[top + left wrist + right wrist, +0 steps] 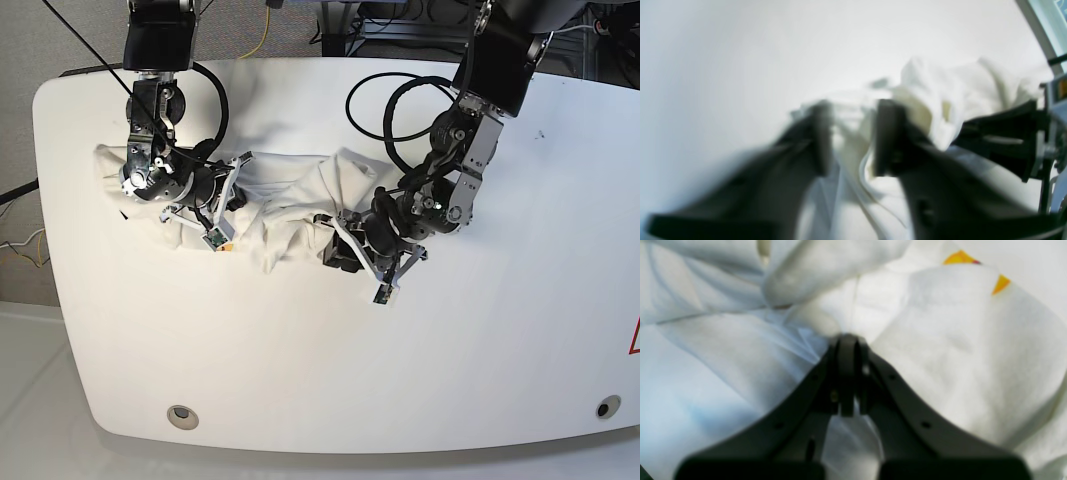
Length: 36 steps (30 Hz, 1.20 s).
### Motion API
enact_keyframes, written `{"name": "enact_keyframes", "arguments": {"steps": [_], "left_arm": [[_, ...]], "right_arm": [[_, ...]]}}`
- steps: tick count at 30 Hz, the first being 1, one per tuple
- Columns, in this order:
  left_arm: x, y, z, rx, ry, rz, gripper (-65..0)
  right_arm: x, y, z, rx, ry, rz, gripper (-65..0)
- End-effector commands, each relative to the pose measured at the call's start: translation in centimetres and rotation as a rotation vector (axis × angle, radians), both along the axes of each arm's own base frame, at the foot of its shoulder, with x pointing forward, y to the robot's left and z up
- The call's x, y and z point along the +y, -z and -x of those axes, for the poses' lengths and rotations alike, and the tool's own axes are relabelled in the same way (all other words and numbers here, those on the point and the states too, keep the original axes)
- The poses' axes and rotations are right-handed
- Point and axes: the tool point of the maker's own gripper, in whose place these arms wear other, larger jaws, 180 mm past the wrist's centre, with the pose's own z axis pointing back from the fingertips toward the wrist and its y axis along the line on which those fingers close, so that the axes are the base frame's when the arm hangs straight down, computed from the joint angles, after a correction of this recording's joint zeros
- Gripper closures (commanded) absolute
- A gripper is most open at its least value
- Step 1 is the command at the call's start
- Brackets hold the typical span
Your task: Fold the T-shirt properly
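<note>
T-shirt point(290, 205) bunched between both arms on white tabletop point(480, 340).

The shirt was observed crumpled near the far edge of the tabletop, spread between the two arms. Right fingers point(848, 350) were seen clenched on a pinch of white cloth, an orange-yellow print point(997, 285) showing nearby. Left fingers point(888, 133) were recorded straddling a fold with a gap between them; whether the fold was grasped could not be told through the blur.

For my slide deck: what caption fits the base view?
Two arms bent over a crumpled white T-shirt on a white table, the right tool and left tool at its opposite ends.
</note>
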Motion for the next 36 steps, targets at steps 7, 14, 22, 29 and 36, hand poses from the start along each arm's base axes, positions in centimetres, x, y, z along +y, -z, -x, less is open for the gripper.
{"name": "enact_keyframes", "arguments": {"steps": [7, 14, 22, 29, 36], "left_arm": [[-0.3, -0.9, -0.2, -0.021, -0.005, 0.028, -5.6], [-0.2, -0.1, 0.4, -0.001, -0.008, 0.024, -5.7], [1.9, 1.9, 0.9, 0.070, -0.112, -0.004, -5.7], [2.4, 2.0, 1.0, 0.073, -0.121, -0.012, -5.7], [2.5, 1.9, 0.9, 0.069, -0.123, -0.016, -5.7]], "right_arm": [[-2.2, 1.4, 1.6, 0.088, 0.003, 0.115, -0.5], [-2.2, 1.4, 1.6, 0.088, 0.003, 0.115, -0.5], [-2.3, 1.4, 1.6, 0.088, 0.007, 0.117, -0.5], [-2.3, 1.4, 1.5, 0.086, 0.009, 0.115, -4.8], [-2.2, 1.0, 1.2, 0.075, 0.010, 0.108, -23.6]]}}
